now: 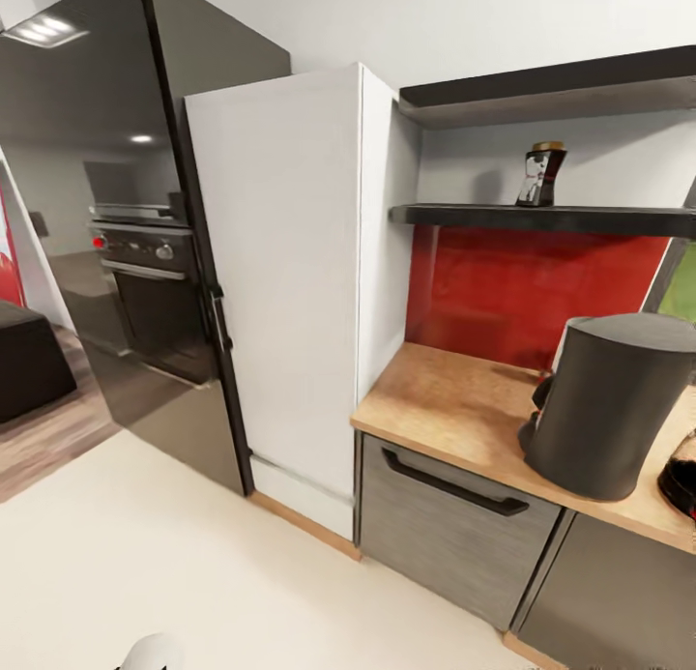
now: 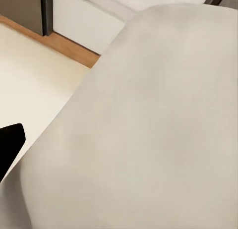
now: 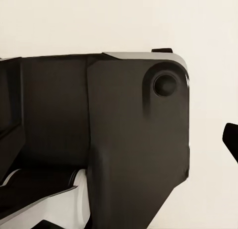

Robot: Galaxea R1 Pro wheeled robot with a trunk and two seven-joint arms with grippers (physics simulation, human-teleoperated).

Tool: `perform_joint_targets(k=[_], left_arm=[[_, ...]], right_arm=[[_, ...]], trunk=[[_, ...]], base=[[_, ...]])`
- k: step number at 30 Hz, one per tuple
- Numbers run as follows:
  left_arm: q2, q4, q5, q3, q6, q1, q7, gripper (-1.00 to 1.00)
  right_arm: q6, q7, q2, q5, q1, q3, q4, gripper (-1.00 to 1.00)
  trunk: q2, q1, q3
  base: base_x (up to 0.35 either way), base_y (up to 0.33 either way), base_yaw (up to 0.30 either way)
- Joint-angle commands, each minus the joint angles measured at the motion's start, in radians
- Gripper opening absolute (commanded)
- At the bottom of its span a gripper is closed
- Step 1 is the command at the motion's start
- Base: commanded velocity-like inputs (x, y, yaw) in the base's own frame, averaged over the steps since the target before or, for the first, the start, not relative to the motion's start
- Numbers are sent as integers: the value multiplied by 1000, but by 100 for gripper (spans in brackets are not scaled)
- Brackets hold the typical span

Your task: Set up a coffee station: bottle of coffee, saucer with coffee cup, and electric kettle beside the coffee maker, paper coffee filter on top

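Kitchen corner, seen from the head camera at a tilt. Bottle of coffee [image 1: 541, 175] stands upright on the lower dark shelf [image 1: 580, 218], long axis vertical, brown cap up; a second dark shelf [image 1: 541, 88] runs above it. Red backsplash [image 1: 532, 293] behind, below the shelf.

Wooden countertop [image 1: 454, 409] sits lower right. Coffee maker [image 1: 607, 404] stands on it toward the right: dark rounded body, upright, near the front edge. A dark rounded item [image 1: 681, 477] with a reddish glint touches the frame edge just right of it; cannot tell what it is. Grey drawer with a black handle [image 1: 454, 484] lies under the countertop.

Tall white cabinet [image 1: 290, 283] stands left of the countertop; a dark glossy fridge [image 1: 145, 225] further left mirrors an oven. Pale floor [image 1: 145, 554] in the near ground.

Left wrist view adds a pale fabric-like surface [image 2: 148, 130] close up, a strip of the wooden plinth [image 2: 69, 46], and a black tip at the edge. Left hand state: cannot tell.

Right wrist view adds a black robot housing [image 3: 114, 135] with a round recess against a cream background; a black tip pokes in at one edge. Right hand state: cannot tell.
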Motion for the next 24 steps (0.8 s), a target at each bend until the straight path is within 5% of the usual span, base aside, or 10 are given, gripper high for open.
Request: perform_joint_targets(k=[1, 6, 24], left_arm=[[0, 1, -2, 5, -4, -1, -6, -100], [0, 1, -3, 5, -4, -1, -6, -100], [-2, 2, -4, 2, -4, -1, -6, -100]], right_arm=[[-4, 1, 0, -6, -1, 1, 1, 100], [-4, 1, 0, -6, -1, 1, 2, 100], [-4, 1, 0, -6, -1, 1, 2, 100]], trunk=[[-2, 1, -2], [-2, 1, -2], [-2, 1, -2]], base=[[109, 262, -265], [47, 212, -265], [1, 5, -265]])
